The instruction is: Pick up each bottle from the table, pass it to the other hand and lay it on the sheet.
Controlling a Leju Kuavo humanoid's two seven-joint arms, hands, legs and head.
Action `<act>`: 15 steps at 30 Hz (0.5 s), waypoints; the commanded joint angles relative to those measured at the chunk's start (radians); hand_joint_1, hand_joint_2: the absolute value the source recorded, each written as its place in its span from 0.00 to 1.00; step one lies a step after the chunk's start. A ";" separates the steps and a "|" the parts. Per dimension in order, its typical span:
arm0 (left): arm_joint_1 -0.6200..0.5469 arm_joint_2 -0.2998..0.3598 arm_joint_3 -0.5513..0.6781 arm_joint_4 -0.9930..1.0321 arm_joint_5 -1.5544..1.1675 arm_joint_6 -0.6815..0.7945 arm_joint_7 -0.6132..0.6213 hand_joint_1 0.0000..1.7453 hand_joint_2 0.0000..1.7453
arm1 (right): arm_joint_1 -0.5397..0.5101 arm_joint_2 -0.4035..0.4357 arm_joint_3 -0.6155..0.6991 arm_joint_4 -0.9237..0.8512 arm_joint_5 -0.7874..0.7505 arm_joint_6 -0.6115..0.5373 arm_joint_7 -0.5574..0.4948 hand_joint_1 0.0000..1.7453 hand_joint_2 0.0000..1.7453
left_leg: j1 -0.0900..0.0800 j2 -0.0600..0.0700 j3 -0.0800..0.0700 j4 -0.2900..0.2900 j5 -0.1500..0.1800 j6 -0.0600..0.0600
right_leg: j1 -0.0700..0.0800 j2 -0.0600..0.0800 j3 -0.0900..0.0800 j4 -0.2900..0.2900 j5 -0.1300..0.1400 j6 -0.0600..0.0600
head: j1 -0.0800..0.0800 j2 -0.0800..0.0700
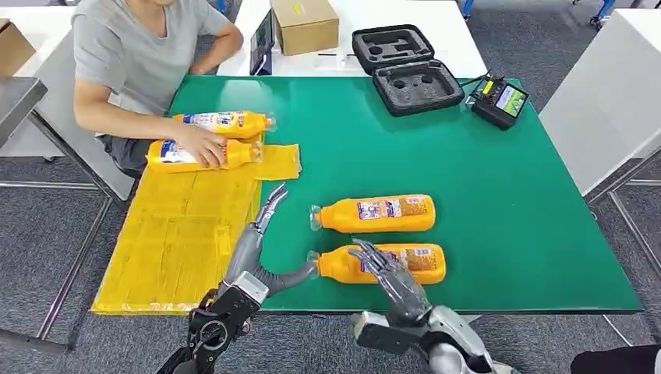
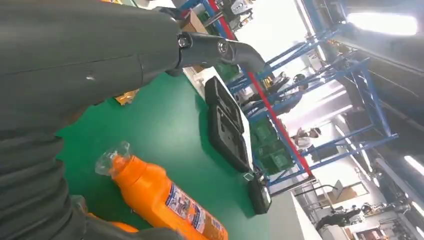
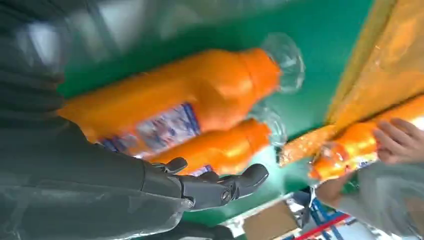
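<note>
Table (image 1: 499, 202): flat green matte top, large, rectangular; carries two bottles near the front edge. Risk: smooth surface, so a nudged bottle likely to roll or slide toward that edge.
Sheet (image 1: 179, 234): yellow, thin, creased, printed; draped over the table's left side and ending about flush with the front edge. Risk: loose corner near the left hand liable to snag or bunch under a laid bottle.
Person (image 1: 132, 54): seated at the far left, grey shirt, hand (image 1: 201, 146) resting on a sheet bottle (image 1: 204, 154); second sheet bottle (image 1: 226, 121) just behind. Risk: reach into the handover zone, contact with an arm.
Foam case (image 1: 407, 70): black, open, moulded recesses; well apart from the work, low risk.
Far bottle (image 1: 376, 213): orange plastic, rounded shoulders, clear cap pointing left, glossy label; lying on its side, untouched.
Near bottle (image 1: 405, 262): same make, lying parallel, just beside the far one. Risk: round glossy body prone to spin out of a shallow grip and knock its neighbour.
Right hand (image 1: 383, 265): dark, fingers spread, hovering over the near bottle's middle; contact not confirmable, nothing gripped.
Left hand (image 1: 269, 209): fingers extended and close together, holding nothing, between sheet and bottle caps. Risk: early closing on the slim neck, weak hold at handover.
</note>
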 commanded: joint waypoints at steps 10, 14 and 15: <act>-0.015 0.007 0.008 0.022 -0.001 -0.006 0.006 0.00 1.00 | 0.091 -0.078 0.015 -0.085 0.157 -0.056 0.085 0.00 1.00 | 0.000 0.000 0.003 -0.001 -0.001 -0.001 | 0.000 0.001 0.003 0.000 -0.002 0.000 | 0.000 0.000; 0.007 0.004 0.018 -0.002 -0.006 0.016 0.004 0.00 1.00 | 0.080 -0.083 0.030 -0.083 0.229 -0.091 0.108 0.00 1.00 | 0.000 0.001 0.006 0.000 -0.003 -0.001 | 0.000 0.002 0.005 0.000 -0.003 0.000 | 0.000 0.000; 0.015 0.004 0.019 -0.010 -0.008 0.019 0.004 0.00 1.00 | 0.077 -0.085 0.034 -0.084 0.256 -0.103 0.117 0.00 1.00 | 0.000 0.001 0.006 -0.001 -0.002 -0.001 | 0.000 0.003 0.005 -0.001 -0.003 0.000 | 0.000 0.000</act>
